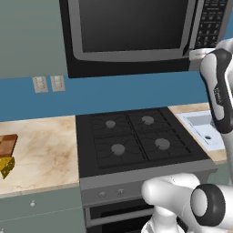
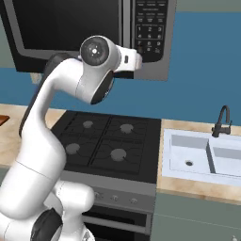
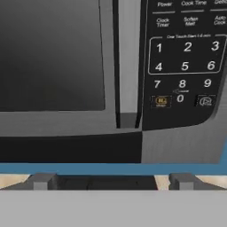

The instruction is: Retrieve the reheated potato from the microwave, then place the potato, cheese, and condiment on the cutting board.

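Note:
The microwave (image 1: 132, 32) hangs over the stove with its dark glass door shut, so the potato is hidden. In the hand view my gripper (image 3: 111, 181) is open and empty, its fingertips (image 3: 42, 181) wide apart. It faces the lower edge of the door handle (image 3: 128, 62) and the button panel (image 3: 184, 57) from close by, without touching them. In the right base view the hand (image 2: 134, 60) is raised just in front of the microwave's (image 2: 70, 28) lower right. A corner of the cutting board (image 1: 8, 144) shows at the far left of the counter. The yellow cheese (image 1: 6, 166) lies just in front of it. The condiment is out of view.
A black four-burner stove (image 1: 132, 136) sits below the microwave. A white sink (image 2: 202, 155) with a dark faucet (image 2: 221, 120) lies to its right. Marbled counter (image 1: 45, 150) runs to the left. Two wall outlets (image 1: 48, 83) sit on the blue backsplash.

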Robot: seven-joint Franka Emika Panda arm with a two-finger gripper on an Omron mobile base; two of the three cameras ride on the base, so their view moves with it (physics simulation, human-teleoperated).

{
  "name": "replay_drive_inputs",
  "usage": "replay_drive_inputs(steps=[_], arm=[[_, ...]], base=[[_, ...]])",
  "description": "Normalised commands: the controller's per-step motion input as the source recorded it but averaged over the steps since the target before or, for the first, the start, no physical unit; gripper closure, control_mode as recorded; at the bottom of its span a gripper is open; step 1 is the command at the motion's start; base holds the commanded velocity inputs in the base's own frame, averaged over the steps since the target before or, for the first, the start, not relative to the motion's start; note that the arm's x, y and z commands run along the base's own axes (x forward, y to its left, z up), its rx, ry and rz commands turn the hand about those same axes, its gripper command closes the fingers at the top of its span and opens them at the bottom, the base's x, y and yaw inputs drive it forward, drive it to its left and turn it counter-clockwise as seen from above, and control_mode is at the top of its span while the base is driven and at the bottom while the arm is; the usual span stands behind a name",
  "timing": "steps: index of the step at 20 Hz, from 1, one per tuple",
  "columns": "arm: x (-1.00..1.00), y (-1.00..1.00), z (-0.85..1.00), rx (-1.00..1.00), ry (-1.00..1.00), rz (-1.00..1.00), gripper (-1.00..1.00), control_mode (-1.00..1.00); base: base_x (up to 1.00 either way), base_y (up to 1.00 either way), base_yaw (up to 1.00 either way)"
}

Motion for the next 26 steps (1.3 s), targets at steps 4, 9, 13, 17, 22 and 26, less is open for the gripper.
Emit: replay_drive_inputs(steps=[4,9,13,17,22,26], arm=[[0.19,0.0,0.61,0.02,0.0,0.0,-1.0,-1.0],[0.28,0.0,0.48,0.0,0.0,0.0,-1.0,-1.0],[0.33,0.0,0.29,0.02,0.0,0.0,-1.0,-1.0],[0.48,0.0,0.11,0.01,0.0,0.0,-1.0,-1.0],[0.41,0.0,0.05,0.0,0.0,0.0,-1.0,-1.0],[0.37,0.0,0.0,0.0,0.0,0.0,-1.0,-1.0]], base=[[0.0,0.0,0.0],[0.0,0.0,0.0],[0.0,0.0,0.0],[0.0,0.0,0.0],[0.0,0.0,0.0],[0.0,0.0,0.0]])
